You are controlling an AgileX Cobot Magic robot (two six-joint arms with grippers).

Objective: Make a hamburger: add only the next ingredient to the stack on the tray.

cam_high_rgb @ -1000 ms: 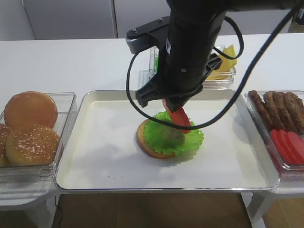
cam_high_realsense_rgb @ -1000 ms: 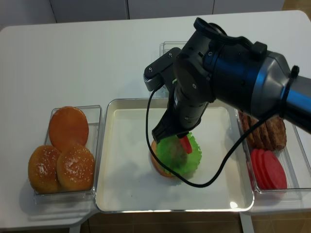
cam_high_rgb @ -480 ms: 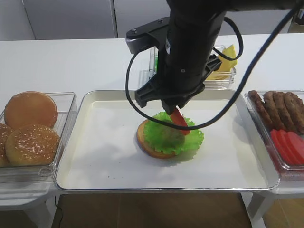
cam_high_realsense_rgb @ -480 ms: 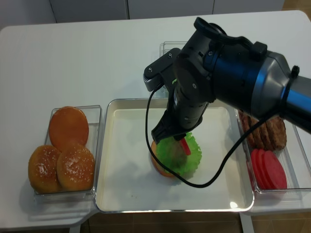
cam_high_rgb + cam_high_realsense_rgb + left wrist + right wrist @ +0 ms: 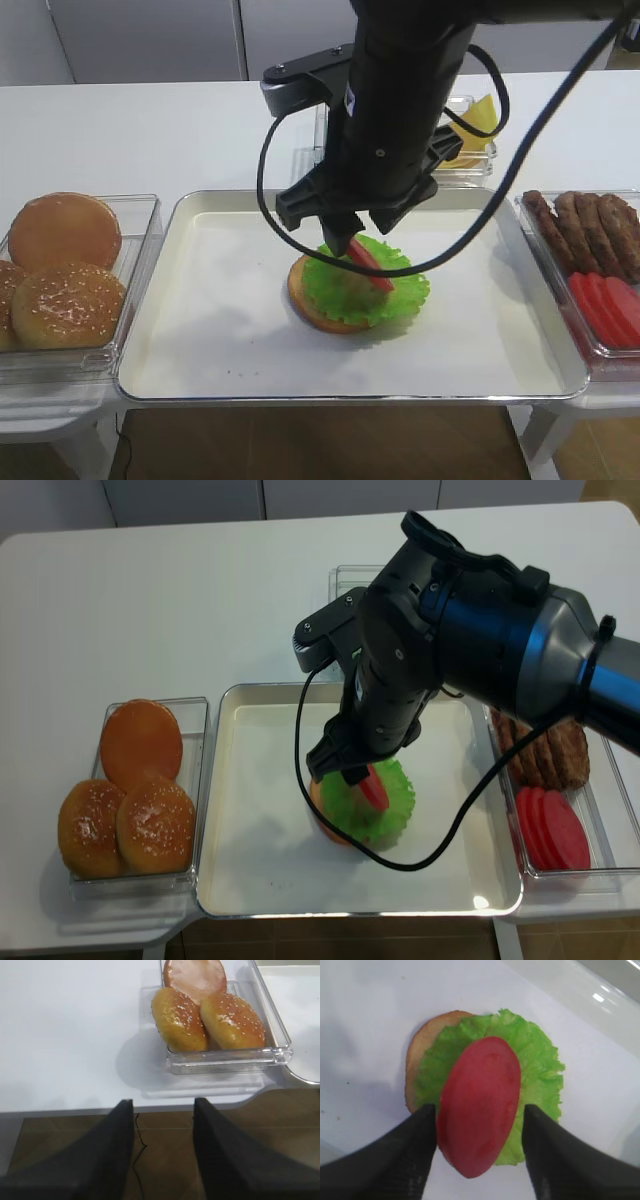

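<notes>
our right gripper (image 5: pixel 479 1152) jaws spread wide, tomato slice (image 5: pixel 480 1105) loose between them, leaning on the lettuce-topped bun (image 5: pixel 432 1052), tray (image 5: pixel 190 330) underneath, left gripper (image 5: pixel 162 1155) open too

Red tomato slice (image 5: pixel 480 1105); green lettuce (image 5: pixel 540 1067); tan bun (image 5: pixel 420 1050).

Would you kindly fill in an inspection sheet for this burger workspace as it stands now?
Surface: white table, bare around the bins.
Job's things: tomato slice lies tilted on the lettuce-topped bun, inside the metal tray.
Clutter: bin of bun pieces; bin of meat patties and spare tomato slices; cheese slices behind.
Grippers: right gripper open, fingers either side of the slice, whether touching unclear; left gripper open, holding nothing, beyond the table edge.
Cables: black cable loops from the right arm over the tray.
Surroundings: grey cabinet fronts behind.
</notes>
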